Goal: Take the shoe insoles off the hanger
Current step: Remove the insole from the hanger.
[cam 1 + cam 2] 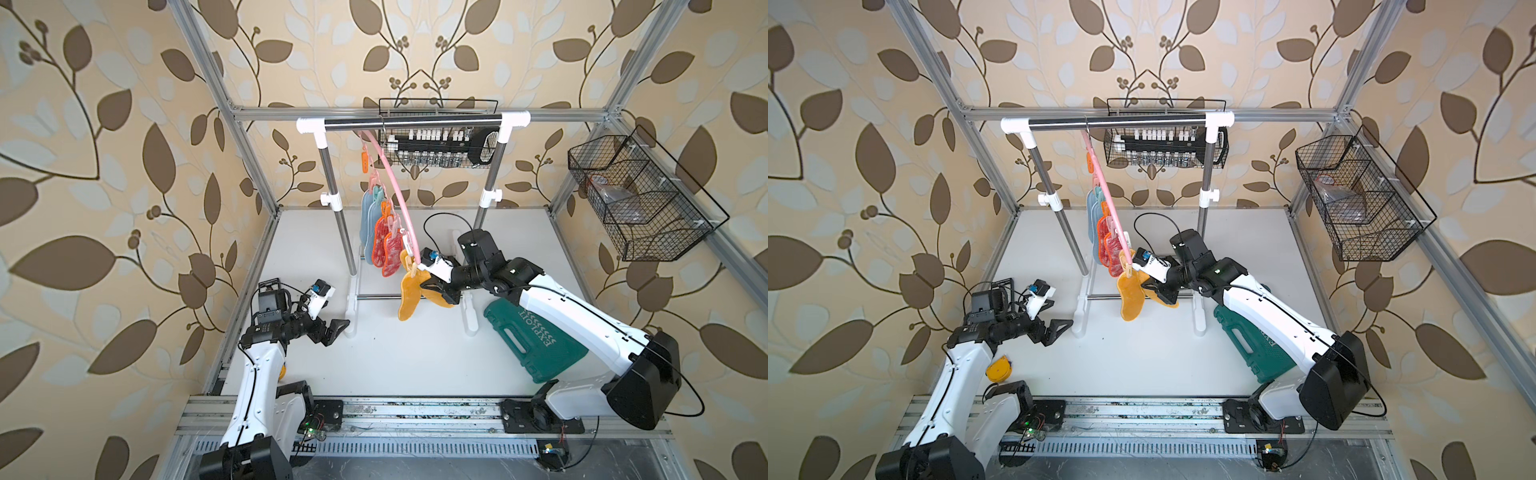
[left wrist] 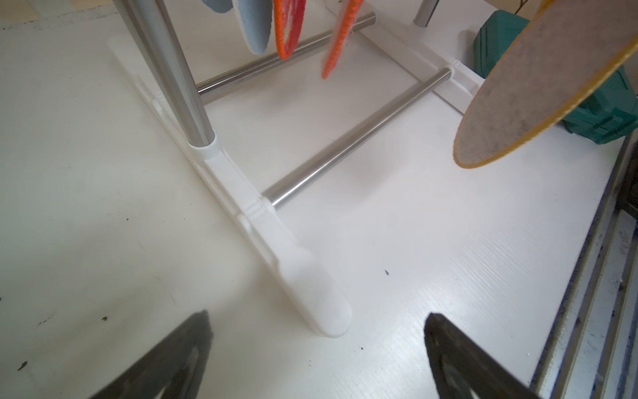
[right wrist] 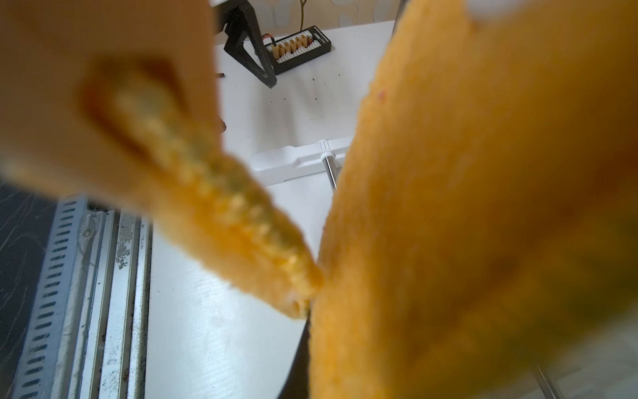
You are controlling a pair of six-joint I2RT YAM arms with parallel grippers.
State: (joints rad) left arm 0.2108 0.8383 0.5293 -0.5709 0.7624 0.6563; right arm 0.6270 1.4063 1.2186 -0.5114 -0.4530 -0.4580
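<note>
White tabletop, fuzzy orange insoles, arched pink hanger

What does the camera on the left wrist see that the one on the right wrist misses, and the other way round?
Only the left wrist view shows the grey-blue insole, the red-and-white insole with its orange rim, the rack's steel post and the green case. Only the right wrist view shows a black connector board. Both show the white table, a white foot of the rack, and an orange-yellow insole: its grey underside from the left wrist, its fuzzy face, near and blurred, from the right.
</note>
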